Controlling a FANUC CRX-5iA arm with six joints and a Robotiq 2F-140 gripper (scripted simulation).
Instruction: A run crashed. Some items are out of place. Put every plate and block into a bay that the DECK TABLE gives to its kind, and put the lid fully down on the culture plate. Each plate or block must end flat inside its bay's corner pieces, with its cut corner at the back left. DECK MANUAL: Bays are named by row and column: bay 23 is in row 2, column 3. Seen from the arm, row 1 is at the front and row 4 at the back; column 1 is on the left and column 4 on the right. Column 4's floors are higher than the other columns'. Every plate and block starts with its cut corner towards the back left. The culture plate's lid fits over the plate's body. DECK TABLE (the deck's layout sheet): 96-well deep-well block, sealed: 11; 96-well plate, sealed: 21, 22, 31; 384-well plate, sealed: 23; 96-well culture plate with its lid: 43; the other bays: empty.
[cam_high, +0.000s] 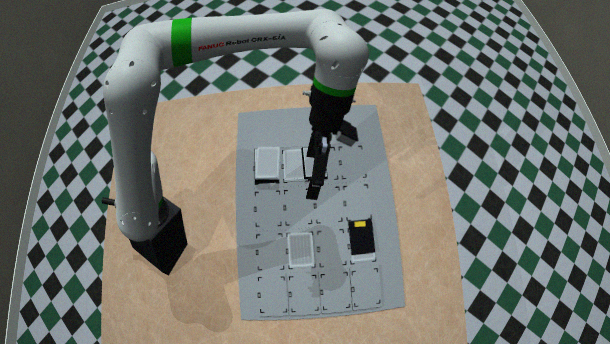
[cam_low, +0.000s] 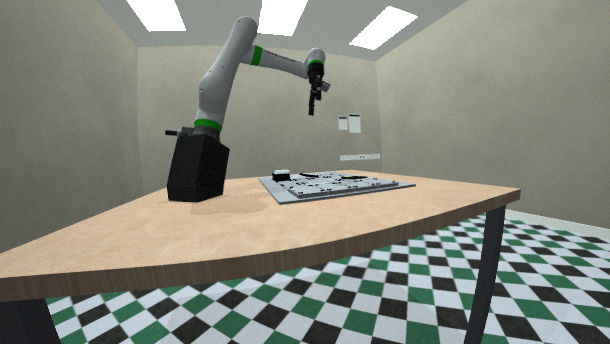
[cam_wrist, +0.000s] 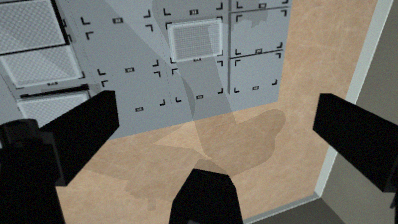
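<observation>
My gripper (cam_high: 315, 172) (cam_low: 315, 106) (cam_wrist: 216, 110) is wide open and empty, high above the deck. The deep-well block (cam_high: 267, 164) (cam_low: 281, 175) (cam_wrist: 55, 107) stands in bay 11. A 96-well plate (cam_high: 293, 165) (cam_wrist: 42, 68) lies in bay 21. Another plate (cam_high: 309, 168) (cam_low: 308, 175) (cam_wrist: 27, 25) looks tilted between bays 21 and 31, partly over the bay 21 plate; a finger hides part of it. The 384-well plate (cam_high: 301, 249) (cam_wrist: 195, 40) lies in bay 23. At bay 43 the black, yellow-marked lid (cam_high: 361, 241) leaves a pale edge of the culture plate (cam_high: 363, 258) showing; its seating is unclear.
The grey deck (cam_high: 255, 130) (cam_low: 285, 200) lies on the wooden table (cam_high: 210, 150) (cam_low: 150, 235). The raised column 4 strip (cam_high: 305, 295) runs along one side. Corner pieces stand around the bays. The arm base (cam_high: 165, 245) (cam_low: 197, 167) stands beyond row 1.
</observation>
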